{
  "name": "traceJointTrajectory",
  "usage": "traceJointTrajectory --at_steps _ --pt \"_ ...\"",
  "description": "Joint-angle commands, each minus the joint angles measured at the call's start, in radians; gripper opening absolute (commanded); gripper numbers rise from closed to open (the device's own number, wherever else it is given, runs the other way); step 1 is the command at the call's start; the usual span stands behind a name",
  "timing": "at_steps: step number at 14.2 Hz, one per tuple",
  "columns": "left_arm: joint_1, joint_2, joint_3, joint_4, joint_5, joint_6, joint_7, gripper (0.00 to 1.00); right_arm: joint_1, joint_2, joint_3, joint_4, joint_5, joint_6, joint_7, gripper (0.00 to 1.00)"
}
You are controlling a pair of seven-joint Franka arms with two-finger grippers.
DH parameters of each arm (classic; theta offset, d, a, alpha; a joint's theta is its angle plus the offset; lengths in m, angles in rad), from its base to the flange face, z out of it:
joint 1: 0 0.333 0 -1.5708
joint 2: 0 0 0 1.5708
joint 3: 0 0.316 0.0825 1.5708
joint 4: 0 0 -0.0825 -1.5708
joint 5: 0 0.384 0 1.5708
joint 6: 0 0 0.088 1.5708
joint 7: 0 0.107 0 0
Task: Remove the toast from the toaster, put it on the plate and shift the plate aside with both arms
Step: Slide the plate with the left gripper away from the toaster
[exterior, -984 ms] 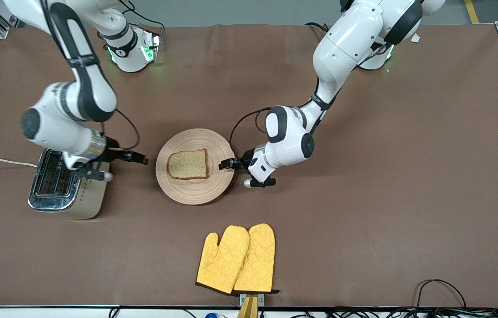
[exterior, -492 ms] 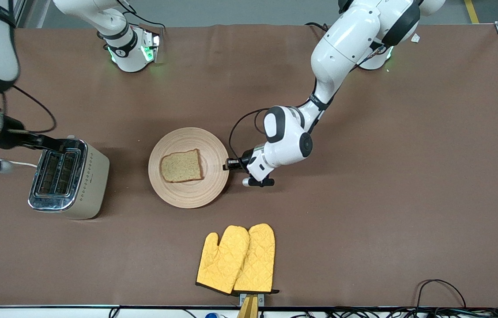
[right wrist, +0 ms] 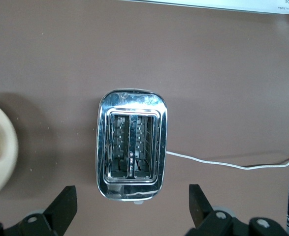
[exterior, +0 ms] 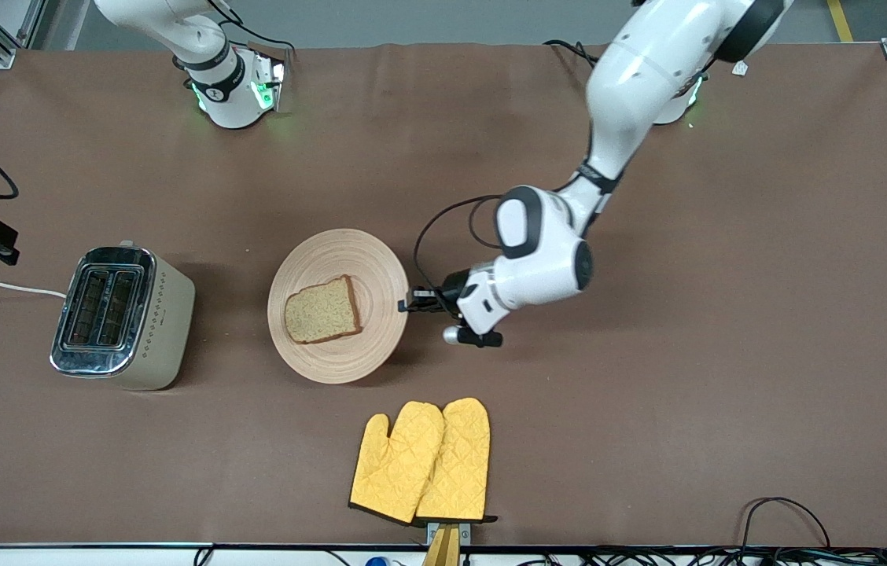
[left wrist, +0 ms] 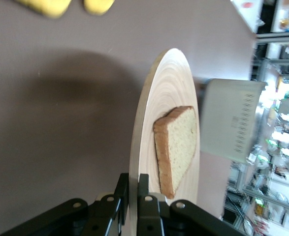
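Left gripper (exterior: 410, 304) pinches the plate (exterior: 375, 259) rim at three o'clock, toast (exterior: 323, 310) aboard; right gripper (right wrist: 133, 202) spread wide above the toaster (right wrist: 132, 143).

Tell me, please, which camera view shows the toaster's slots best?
The right wrist view: it looks straight down into the toaster and both slots. The front view shows it whole but at an angle. The left wrist view catches only one side.

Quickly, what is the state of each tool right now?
Left tool: shut on the plate rim; the toast lies on the plate.
Right tool: open, holding nothing, over the toaster.
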Motion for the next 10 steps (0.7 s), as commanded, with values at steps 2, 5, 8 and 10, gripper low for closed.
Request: traceJointTrajectory --at_steps 2,5,8,10 --pt "0.256 -0.109 -0.016 -0.033 0.096 -0.336 0.073 0.00 0.039 -0.005 0.018 0.007 -0.017 -0.053 -0.013 1.00" --pt "0.475 -0.069 -0.013 -0.007 0.125 -0.577 0.267 0.00 0.041 -0.005 0.015 0.007 -0.017 -0.053 -0.015 1.00" --pt "0.649 0.006 -0.013 0.034 0.218 -0.739 0.425 0.00 0.039 -0.005 0.013 0.006 -0.016 -0.053 -0.013 1.00" --pt "0.752 0.067 -0.010 0.040 0.245 -0.784 0.563 0.00 0.013 -0.005 0.022 0.006 -0.011 -0.052 -0.015 1.00"
